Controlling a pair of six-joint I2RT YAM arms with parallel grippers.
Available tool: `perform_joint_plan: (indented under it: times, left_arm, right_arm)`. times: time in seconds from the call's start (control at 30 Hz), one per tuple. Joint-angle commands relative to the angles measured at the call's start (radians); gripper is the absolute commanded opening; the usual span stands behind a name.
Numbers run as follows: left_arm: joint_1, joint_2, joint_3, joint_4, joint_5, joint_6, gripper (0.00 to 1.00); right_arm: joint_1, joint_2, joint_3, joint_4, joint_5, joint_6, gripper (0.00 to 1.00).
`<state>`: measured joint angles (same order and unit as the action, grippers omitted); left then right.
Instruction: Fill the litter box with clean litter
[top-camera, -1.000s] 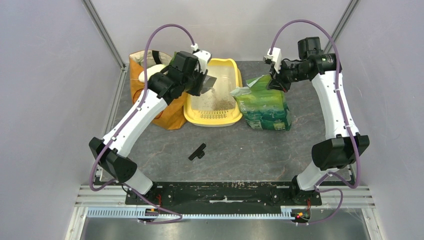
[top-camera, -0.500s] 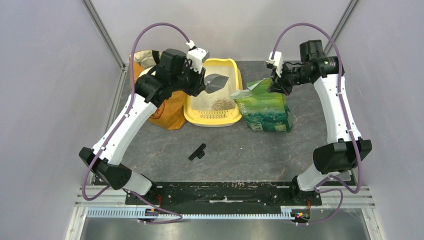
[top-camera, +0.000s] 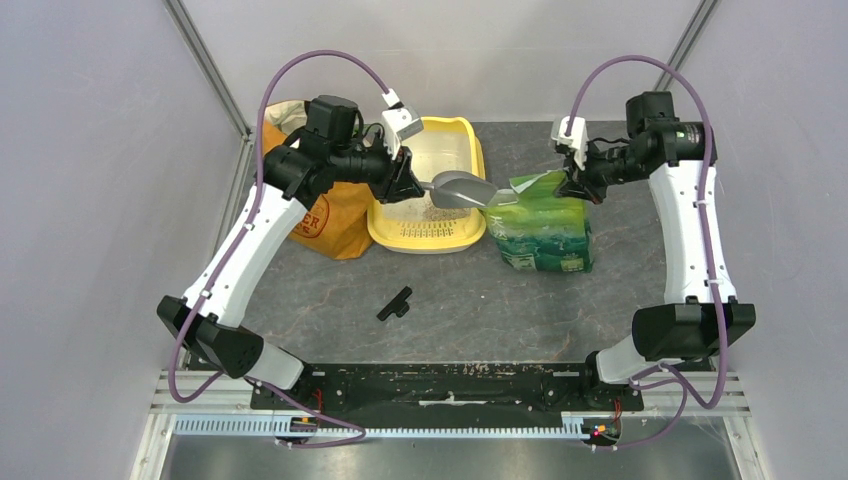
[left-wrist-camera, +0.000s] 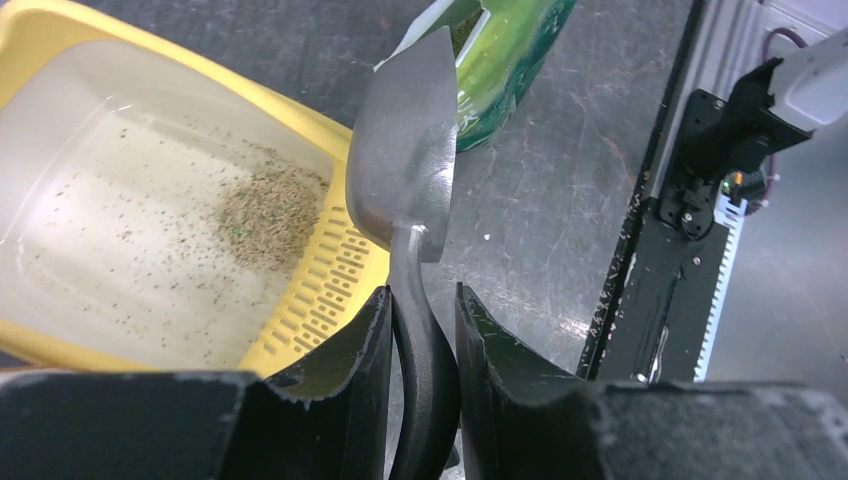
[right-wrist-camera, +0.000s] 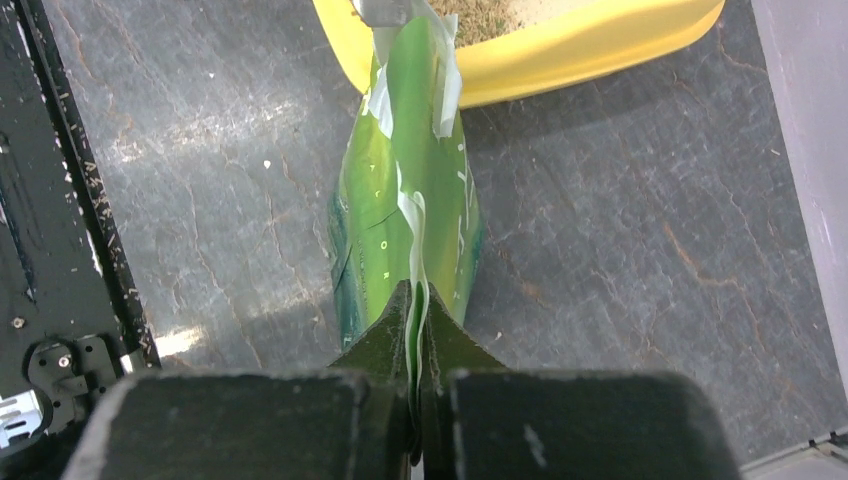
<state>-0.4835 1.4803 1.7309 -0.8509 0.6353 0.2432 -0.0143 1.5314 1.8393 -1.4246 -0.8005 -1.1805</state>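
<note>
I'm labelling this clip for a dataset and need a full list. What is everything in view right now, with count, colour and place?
litter box: 1, yellow with a pale basin, far middle of the table
litter: 1 small heap plus scattered grains, grey-brown, inside the litter box near its slotted end
scoop: 1, grey, held over the box's right rim, tip toward the green bag's open top
green bag: 1, green with dark print, right of the litter box, top torn open
paper bag: 1, orange, left of the litter box
black piece: 1, black, lying alone on the table nearer the arm bases
table: 1, dark grey, stone-patterned
left hand: 1, black, shut on the scoop's handle
right hand: 1, black, pinching the green bag's top edge
</note>
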Motion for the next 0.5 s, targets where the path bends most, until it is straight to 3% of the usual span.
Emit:
perform_joint_plan:
  times: [0.0, 0.47]
  left_arm:
    - [-0.004, -0.023, -0.009, 0.039, 0.124, 0.101, 0.02]
    - [-0.035, 0.05, 0.007, -0.004, 0.058, 0.238, 0.02]
  right_arm:
    - [-0.015, -0.074, -0.013, -0.058, -0.072, -0.115, 0.0]
    - [0.036, -0.057, -0.093, 0.009, -0.088, -0.11, 0.0]
